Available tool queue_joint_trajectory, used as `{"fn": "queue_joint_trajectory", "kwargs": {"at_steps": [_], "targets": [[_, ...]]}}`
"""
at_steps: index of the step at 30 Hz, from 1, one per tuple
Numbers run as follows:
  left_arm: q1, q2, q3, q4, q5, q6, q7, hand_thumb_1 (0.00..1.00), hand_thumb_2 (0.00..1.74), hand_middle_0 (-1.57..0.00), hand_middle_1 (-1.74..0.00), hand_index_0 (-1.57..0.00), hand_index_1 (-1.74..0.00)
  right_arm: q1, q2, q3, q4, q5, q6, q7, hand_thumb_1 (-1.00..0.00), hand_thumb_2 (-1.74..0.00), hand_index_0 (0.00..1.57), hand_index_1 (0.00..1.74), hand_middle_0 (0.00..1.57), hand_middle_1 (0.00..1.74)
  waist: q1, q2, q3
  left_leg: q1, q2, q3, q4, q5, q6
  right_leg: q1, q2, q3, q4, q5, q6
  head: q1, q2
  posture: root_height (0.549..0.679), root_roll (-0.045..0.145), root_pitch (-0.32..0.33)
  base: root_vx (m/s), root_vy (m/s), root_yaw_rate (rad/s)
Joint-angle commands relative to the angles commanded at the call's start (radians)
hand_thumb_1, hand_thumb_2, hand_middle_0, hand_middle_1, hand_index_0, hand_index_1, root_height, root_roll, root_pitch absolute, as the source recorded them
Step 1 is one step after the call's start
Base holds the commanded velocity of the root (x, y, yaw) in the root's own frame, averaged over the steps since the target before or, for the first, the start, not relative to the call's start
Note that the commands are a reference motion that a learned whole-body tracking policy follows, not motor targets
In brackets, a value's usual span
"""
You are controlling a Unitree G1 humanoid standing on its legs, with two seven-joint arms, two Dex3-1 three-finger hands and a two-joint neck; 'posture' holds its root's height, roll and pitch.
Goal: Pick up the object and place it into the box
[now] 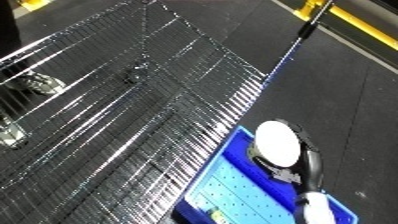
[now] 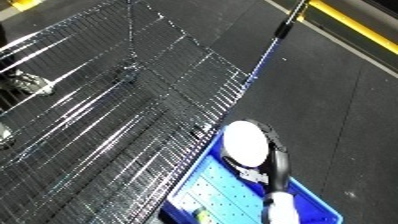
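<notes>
A white, round, flat-looking object [image 1: 277,142] hangs over the near upper corner of the blue bin [image 1: 221,162]. My right hand [image 1: 308,161] comes up from the lower edge, its black fingers curled round the object's lower and right side. The white forearm [image 1: 313,207] shows below it. The bin's pale blue perforated floor [image 1: 238,197] lies just under the object. My left hand appears in neither view.
A wire mesh shelf [image 1: 133,100] fills the left and middle, its edge running beside the bin. A person's light-coloured shoes show through the mesh at the left. A dark pole [image 1: 306,27] and yellow bars [image 1: 364,25] stand at the top right on dark floor.
</notes>
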Motion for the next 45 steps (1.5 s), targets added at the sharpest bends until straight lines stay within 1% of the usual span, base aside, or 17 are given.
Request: {"fn": "queue_joint_trajectory", "kwargs": {"at_steps": [2, 6, 12, 16, 20, 24, 27, 31, 36, 38, 42, 45], "targets": [[0.003, -0.006, 0.0, 0.009, -0.003, -0.008, -0.004, 1.0, 1.74, -1.57, -1.74, -1.57, -1.74, 0.011, -0.005, -0.011, 0.023, 0.011, -0.004, 0.004, -0.5, -0.87, 0.79, 0.87, 0.79, 0.87, -0.01, 0.008, -0.001, 0.007, 0.0, 0.004, -0.001, 0.0, -0.001, 0.003, 0.0006, 0.005, -0.003, -0.001, -0.0005, 0.008, -0.014, 0.659, 0.09, -0.035, 0.006, 0.052, -0.103], [0.006, -0.016, -0.004, 0.027, -0.009, -0.019, -0.013, 1.0, 1.74, -1.57, -1.74, -1.57, -1.74, 0.031, -0.011, -0.027, 0.08, 0.05, -0.019, 0.015, -0.3, -0.52, 0.47, 0.52, 0.47, 0.52, -0.023, 0.022, -0.005, 0.019, -0.002, 0.008, -0.005, 0.0, -0.0031, 0.008, 0.0, 0.012, -0.011, -0.001, -0.0002, 0.015, -0.02, 0.659, 0.093, -0.037, 0.004, 0.03, -0.066], [0.002, -0.02, -0.019, 0.044, -0.022, -0.031, -0.019, 1.0, 1.74, -1.57, -1.74, -1.57, -1.74, 0.033, -0.02, -0.04, 0.195, 0.125, -0.05, 0.032, 0.0, 0.0, 0.0, 0.0, 0.0, 0.0, -0.026, 0.037, -0.011, 0.031, -0.007, 0.009, -0.019, 0.006, -0.0069, 0.019, -0.0057, 0.014, -0.033, 0.007, 0.003, 0.017, -0.01, 0.661, 0.097, -0.037, -0.003, 0.015, -0.019], [-0.002, -0.018, -0.029, 0.045, -0.032, -0.034, -0.012, 1.0, 1.74, -1.57, -1.74, -1.57, -1.74, 0.026, -0.032, -0.043, 0.232, 0.149, -0.057, 0.048, 0.0, 0.0, 0.0, 0.0, 0.0, 0.0, -0.024, 0.044, -0.012, 0.035, -0.009, 0.006, -0.028, 0.012, -0.0109, 0.022, -0.0081, 0.014, -0.041, 0.01, 0.0043, 0.015, -0.005, 0.662, 0.098, -0.037, -0.008, 0.016, 0.02], [-0.002, -0.018, -0.032, 0.041, -0.04, -0.033, -0.008, 1.0, 1.74, -1.57, -1.74, -1.57, -1.74, 0.024, -0.035, -0.041, 0.229, 0.154, -0.059, 0.06, 0.0, 0.0, 0.0, 0.0, 0.0, 0.0, -0.023, 0.049, -0.01, 0.035, -0.012, 0.004, -0.032, 0.018, -0.0128, 0.022, -0.0094, 0.015, -0.044, 0.012, 0.0046, 0.005, -0.012, 0.662, 0.099, -0.036, -0.007, 0.019, 0.026], [0.001, -0.023, -0.033, 0.034, -0.044, -0.033, -0.002, 1.0, 1.74, -1.57, -1.74, -1.57, -1.74, 0.028, -0.023, -0.033, 0.199, 0.169, -0.047, 0.105, 0.0, 0.0, 0.0, 0.0, 0.0, 0.0, -0.023, 0.05, -0.009, 0.036, -0.013, 0.003, -0.036, 0.025, -0.0149, 0.022, -0.0108, 0.015, -0.048, 0.015, 0.005, -0.021, -0.023, 0.662, 0.1, -0.036, 0.001, 0.025, 0.014], [0.004, -0.026, -0.031, 0.025, -0.044, -0.03, 0.005, 1.0, 1.74, -1.57, -1.74, -1.57, -1.74, 0.033, -0.013, -0.021, 0.164, 0.17, -0.043, 0.142, 0.0, 0.0, 0.0, 0.0, 0.0, 0.0, -0.021, 0.046, -0.009, 0.035, -0.012, 0.002, -0.035, 0.028, -0.0163, 0.023, -0.0125, 0.015, -0.048, 0.016, 0.0058, -0.044, -0.03, 0.662, 0.1, -0.037, -0.001, 0.017, 0.013], [0.014, -0.031, -0.031, 0.014, -0.041, -0.03, 0.014, 1.0, 1.74, -1.57, -1.74, -1.57, -1.74, 0.035, 0.003, 0.003, 0.094, 0.121, -0.037, 0.162, 0.0, 0.0, 0.0, 0.0, 0.0, 0.0, -0.014, 0.038, -0.009, 0.036, -0.011, -0.002, -0.035, 0.031, -0.0172, 0.028, -0.0105, 0.013, -0.046, 0.015, 0.0043, -0.073, -0.043, 0.662, 0.099, -0.04, 0.007, 0.018, 0.017], [0.025, -0.041, -0.026, 0.01, -0.036, -0.03, 0.022, 1.0, 1.74, -1.57, -1.74, -1.57, -1.74, 0.03, 0.017, 0.037, -0.008, 0.021, 0.007, 0.176, 0.0, 0.0, 0.0, 0.0, 0.0, 0.0, -0.002, 0.026, -0.013, 0.038, -0.011, -0.007, -0.034, 0.033, -0.0161, 0.038, -0.0073, 0.01, -0.042, 0.011, 0.0015, -0.114, -0.076, 0.662, 0.097, -0.048, 0.029, 0.019, 0.047], [0.028, -0.044, -0.022, 0.008, -0.034, -0.027, 0.025, 1.0, 1.74, -1.57, -1.74, -1.57, -1.74, 0.026, 0.024, 0.052, -0.043, -0.009, 0.028, 0.185, 0.0, 0.0, 0.0, 0.0, 0.0, 0.0, 0.006, 0.02, -0.016, 0.038, -0.012, -0.01, -0.035, 0.034, -0.0157, 0.043, -0.0072, 0.008, -0.042, 0.009, 0.0005, -0.152, -0.093, 0.662, 0.096, -0.051, 0.033, 0.01, 0.063], [0.032, -0.047, -0.013, 0.0, -0.027, -0.017, 0.031, 1.0, 1.74, -1.57, -1.74, -1.57, -1.74, 0.011, 0.041, 0.078, -0.107, -0.039, 0.076, 0.22, 0.0, 0.0, 0.0, 0.0, 0.0, 0.0, 0.03, 0.001, -0.02, 0.036, -0.014, -0.024, -0.036, 0.034, -0.014, 0.056, -0.0062, 0.0, -0.038, 0.005, -0.0033, -0.216, -0.122, 0.662, 0.094, -0.059, 0.026, -0.006, 0.12], [0.032, -0.046, -0.007, -0.001, -0.024, -0.011, 0.03, 1.0, 1.74, -1.57, -1.74, -1.57, -1.74, -0.003, 0.055, 0.095, -0.136, -0.056, 0.1, 0.236, 0.0, 0.0, 0.0, 0.0, 0.0, 0.0, 0.05, -0.014, -0.021, 0.034, -0.016, -0.037, -0.035, 0.033, -0.0124, 0.066, -0.006, -0.009, -0.034, 0.003, -0.006, -0.26, -0.142, 0.663, 0.091, -0.065, 0.017, -0.032, 0.158]]}}
